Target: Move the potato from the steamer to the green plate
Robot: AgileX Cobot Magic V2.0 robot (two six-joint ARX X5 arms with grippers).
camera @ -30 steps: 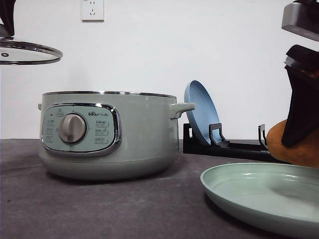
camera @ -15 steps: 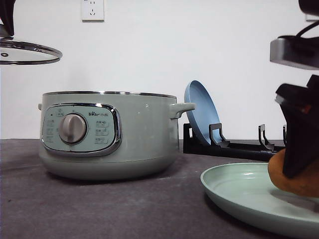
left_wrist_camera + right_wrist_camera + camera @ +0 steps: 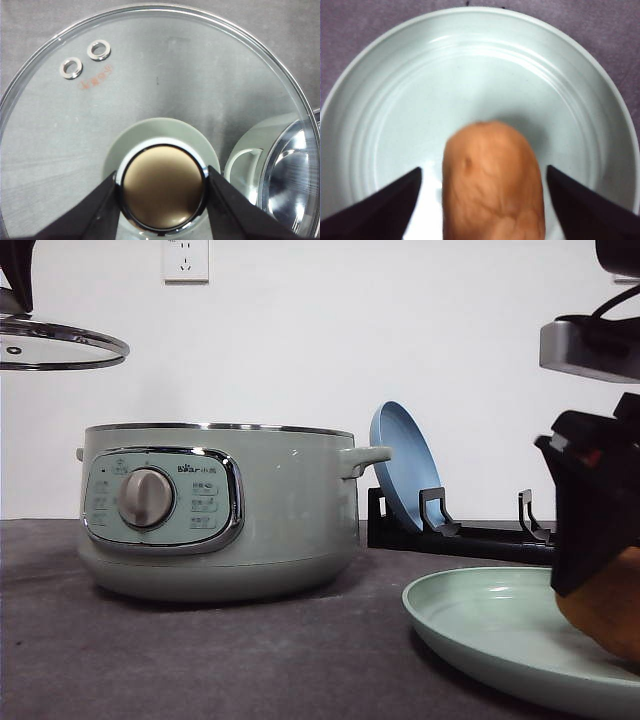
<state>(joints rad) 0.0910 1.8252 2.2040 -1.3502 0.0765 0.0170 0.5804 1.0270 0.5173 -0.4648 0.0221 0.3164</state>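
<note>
From the front, the large round sage-green steamer [image 3: 220,510] with its silver dial stands open on the dark table, its rim bare. At about ten o'clock from it the round glass lid [image 3: 60,345] hangs in the air, well clear of the pot. At four o'clock from the steamer lies the wide, shallow mint-green plate [image 3: 490,625]. Over the plate's three o'clock side the right gripper [image 3: 600,570] stands low, the rounded orange-brown potato [image 3: 605,615] showing beneath its black finger and apparently resting in the plate's bowl. Behind, a blue plate [image 3: 400,465] leans in a black rack [image 3: 460,535].

In the left wrist view the left gripper [image 3: 162,187] has its black fingers [image 3: 97,207] pinched on the lid's round knob [image 3: 162,187] from both sides, with the steamer's handle and rim seen through the glass.

In the right wrist view the potato [image 3: 492,182] sits inside the green plate [image 3: 395,100], and the right gripper's fingers [image 3: 375,207] are spread wide with clear gaps on each side.

The transfer looks essentially done: the potato is out of the steamer and released on the plate. What remains, most likely, is pulling the right arm away.
</note>
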